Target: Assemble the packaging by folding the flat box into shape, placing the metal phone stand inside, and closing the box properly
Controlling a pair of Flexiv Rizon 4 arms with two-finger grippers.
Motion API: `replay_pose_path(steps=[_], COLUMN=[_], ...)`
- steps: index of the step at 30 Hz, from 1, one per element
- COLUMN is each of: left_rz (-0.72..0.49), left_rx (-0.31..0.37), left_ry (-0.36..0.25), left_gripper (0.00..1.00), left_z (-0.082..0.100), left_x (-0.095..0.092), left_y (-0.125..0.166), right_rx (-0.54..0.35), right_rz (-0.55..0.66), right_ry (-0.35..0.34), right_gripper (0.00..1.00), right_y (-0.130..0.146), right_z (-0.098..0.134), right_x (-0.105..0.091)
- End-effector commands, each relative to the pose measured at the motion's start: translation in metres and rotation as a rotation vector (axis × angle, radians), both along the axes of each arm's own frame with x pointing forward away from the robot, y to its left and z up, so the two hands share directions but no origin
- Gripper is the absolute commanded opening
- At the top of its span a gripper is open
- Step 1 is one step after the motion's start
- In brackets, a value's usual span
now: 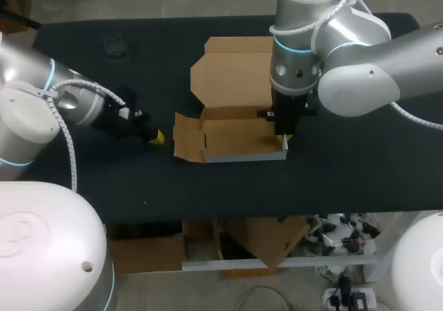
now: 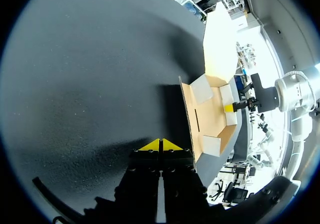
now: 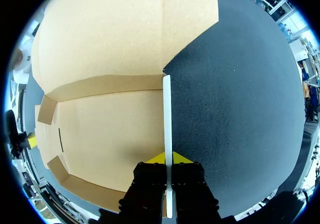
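Observation:
The brown cardboard box (image 1: pixel 232 103) lies mid-table, its lid flat on the far side and its tray part half folded, front wall up. My right gripper (image 1: pixel 284 139) comes down from above and is shut on the tray's upright right side wall (image 3: pixel 167 109), seen edge-on between the fingertips (image 3: pixel 156 158). Left of the box's left flap (image 1: pixel 187 138), my left gripper (image 1: pixel 158 137) rests low over the table, shut and holding nothing. In the left wrist view the box (image 2: pixel 210 114) lies just ahead of the gripper (image 2: pixel 160 145). A small dark object (image 1: pixel 115 46), perhaps the phone stand, sits at the far left.
The black table (image 1: pixel 346 179) has bare room in front of the box and to its right. My right arm's bulky wrist (image 1: pixel 297 61) hangs over the lid's right part.

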State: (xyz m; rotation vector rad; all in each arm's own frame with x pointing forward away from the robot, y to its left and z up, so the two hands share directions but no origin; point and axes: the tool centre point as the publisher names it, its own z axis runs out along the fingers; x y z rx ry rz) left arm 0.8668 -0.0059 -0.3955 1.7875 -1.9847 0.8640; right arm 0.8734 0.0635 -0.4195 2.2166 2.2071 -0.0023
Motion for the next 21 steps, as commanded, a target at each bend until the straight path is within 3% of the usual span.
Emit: replay_pose_path(steps=[1,10,21], left_rz=[0.005,0.029,0.002], left_rx=[0.029,-0.04,-0.076], left_ry=[0.015,0.038,0.053], left_gripper=[0.0,0.0,0.0], left_z=[0.014,-0.005,-0.015], left_x=[-0.003,-0.002,-0.003], left_y=[0.006,0.008,-0.007], right_rx=[-0.003,-0.003,-0.003], right_rz=[-0.001,-0.001,-0.001], right_ry=[0.002,0.002,0.002], right_gripper=[0.0,0.0,0.0], right_y=[0.001,0.001,0.001], right_z=[0.0,0.0,0.0], right_x=[0.0,0.0,0.0])
